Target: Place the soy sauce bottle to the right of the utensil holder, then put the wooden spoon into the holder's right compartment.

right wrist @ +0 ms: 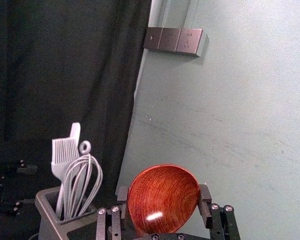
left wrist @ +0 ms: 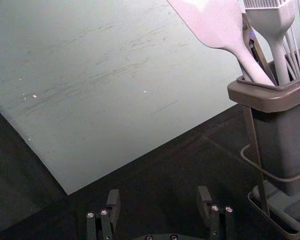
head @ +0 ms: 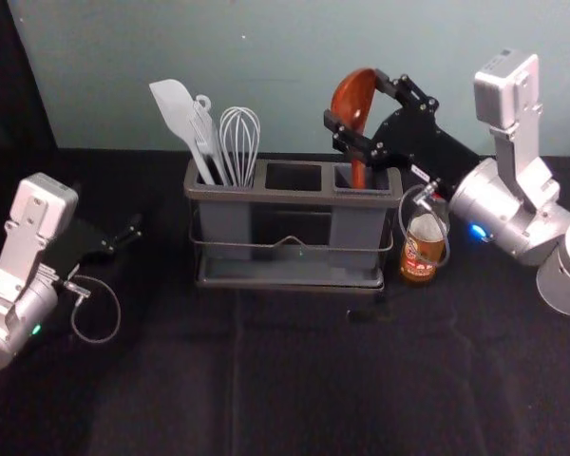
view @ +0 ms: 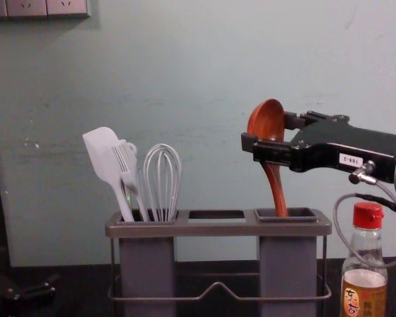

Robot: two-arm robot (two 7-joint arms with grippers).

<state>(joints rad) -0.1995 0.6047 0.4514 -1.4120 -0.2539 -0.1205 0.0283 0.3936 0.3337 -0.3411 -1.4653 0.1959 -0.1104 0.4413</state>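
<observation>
Wooden spoon (view: 266,120), glossy red-brown and grained, sits bowl up, handle reaching into the right compartment (view: 288,267) of the utensil holder (view: 218,228); the right hand (head: 355,99) is clamped on its bowl. Soy sauce bottle (view: 364,290) stands just right of the holder. Left hand (head: 129,236), left of it, has fingers apart

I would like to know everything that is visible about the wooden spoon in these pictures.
The wooden spoon is reddish-brown, glossy, with visible grain inside its deep, rounded, ladle-like bowl. A slim, slightly curved handle runs down from it. It stands nearly upright, bowl up, the handle's lower end inside the right compartment of the utensil holder. The right gripper holds it at the bowl, one finger on each side. The handle's tip is hidden in the compartment.
</observation>
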